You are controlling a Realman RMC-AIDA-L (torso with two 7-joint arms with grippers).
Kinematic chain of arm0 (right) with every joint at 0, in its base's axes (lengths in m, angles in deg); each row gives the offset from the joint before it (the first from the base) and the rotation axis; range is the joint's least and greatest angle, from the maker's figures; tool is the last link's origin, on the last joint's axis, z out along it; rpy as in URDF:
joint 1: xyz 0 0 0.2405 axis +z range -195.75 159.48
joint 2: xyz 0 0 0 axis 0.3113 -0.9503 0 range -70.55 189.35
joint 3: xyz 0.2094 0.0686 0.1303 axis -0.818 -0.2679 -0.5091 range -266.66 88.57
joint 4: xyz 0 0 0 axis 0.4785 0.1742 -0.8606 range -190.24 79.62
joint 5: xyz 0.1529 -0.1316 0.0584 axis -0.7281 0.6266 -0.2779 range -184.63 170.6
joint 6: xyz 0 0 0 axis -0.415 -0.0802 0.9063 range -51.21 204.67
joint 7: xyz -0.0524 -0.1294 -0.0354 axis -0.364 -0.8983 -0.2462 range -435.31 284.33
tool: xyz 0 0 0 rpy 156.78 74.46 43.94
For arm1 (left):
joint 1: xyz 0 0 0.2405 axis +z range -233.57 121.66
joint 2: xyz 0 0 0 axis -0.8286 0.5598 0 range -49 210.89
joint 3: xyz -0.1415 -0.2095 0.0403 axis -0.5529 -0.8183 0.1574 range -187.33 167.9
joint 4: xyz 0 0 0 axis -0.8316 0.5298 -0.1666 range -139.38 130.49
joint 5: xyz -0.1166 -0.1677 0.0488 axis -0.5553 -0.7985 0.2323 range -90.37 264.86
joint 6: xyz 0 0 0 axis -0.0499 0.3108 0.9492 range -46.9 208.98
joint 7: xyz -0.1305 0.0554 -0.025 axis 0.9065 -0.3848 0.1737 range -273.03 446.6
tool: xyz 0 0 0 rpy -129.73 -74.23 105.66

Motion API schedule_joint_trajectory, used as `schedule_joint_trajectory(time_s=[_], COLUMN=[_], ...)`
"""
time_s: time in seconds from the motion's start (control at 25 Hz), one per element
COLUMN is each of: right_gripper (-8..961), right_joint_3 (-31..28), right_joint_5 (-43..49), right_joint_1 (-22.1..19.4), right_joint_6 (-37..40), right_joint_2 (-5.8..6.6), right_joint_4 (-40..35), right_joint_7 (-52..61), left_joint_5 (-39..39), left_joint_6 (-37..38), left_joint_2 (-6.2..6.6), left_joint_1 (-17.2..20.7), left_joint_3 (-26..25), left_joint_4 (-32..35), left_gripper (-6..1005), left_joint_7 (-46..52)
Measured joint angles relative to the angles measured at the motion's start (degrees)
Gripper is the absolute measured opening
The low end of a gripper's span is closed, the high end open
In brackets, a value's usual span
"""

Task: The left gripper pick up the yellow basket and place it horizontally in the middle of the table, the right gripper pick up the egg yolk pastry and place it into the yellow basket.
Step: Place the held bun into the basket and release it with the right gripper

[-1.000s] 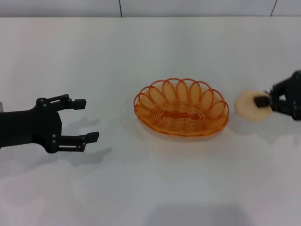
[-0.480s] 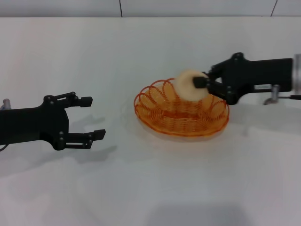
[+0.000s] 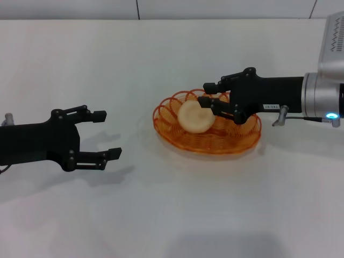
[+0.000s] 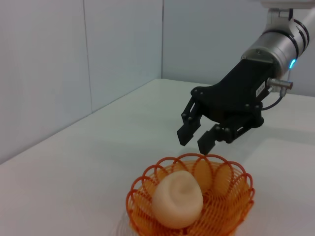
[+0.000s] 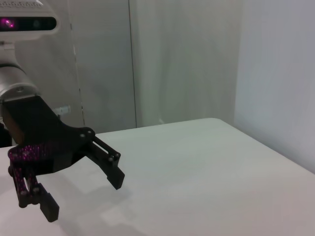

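The yellow basket [image 3: 215, 145] lies lengthwise across the middle of the table [image 3: 172, 215]. The egg yolk pastry [image 3: 193, 117] rests inside it, toward its left end. My right gripper [image 3: 208, 94] is open just above and beside the pastry; the left wrist view shows this gripper [image 4: 199, 136] clear of the pastry [image 4: 177, 199], above the basket [image 4: 224, 216]. My left gripper [image 3: 106, 134] is open and empty, hovering over the table to the left of the basket. It also shows in the right wrist view [image 5: 82, 196].
White walls stand behind the table's far edge [image 3: 172, 20]. Bare tabletop lies in front of the basket and between it and the left gripper.
My right gripper carried the pastry from the table right of the basket over its rim, let it go inside, and now stands open. The left gripper shifted slightly right early on.
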Motion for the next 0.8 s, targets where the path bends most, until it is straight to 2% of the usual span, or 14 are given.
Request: schedule_joint_trajectory(time_s=[0.16, 0.4, 0.56, 0.8], right_gripper=[211, 435, 593, 814], right_joint_3=[0.08, -0.87, -4.41, -10.95], right_joint_5=[-0.11, -0.21, -0.23, -1.93], right_joint_1=[0.11, -0.74, -2.11, -2.53], right_joint_6=[0.02, 3.19, 7.86, 16.90], right_joint_2=[-0.02, 0.51, 0.76, 0.74], right_joint_4=[0.53, 0.48, 0.95, 5.60], right_joint_7=[0.00, -0.13, -1.59, -6.65], left_joint_5=[0.00, 0.02, 0.08, 0.09], left_joint_6=[-0.07, -0.08, -0.15, -0.17], left_joint_2=[0.00, 0.00, 0.05, 0.22], left_joint_1=[-0.14, -0.35, -0.49, -0.68], left_joint_3=[0.03, 0.05, 0.02, -0.04], left_joint_4=[0.00, 0.00, 0.00, 0.00], left_gripper=[894, 894, 894, 894], left_joint_7=[0.00, 0.00, 0.00, -0.46])
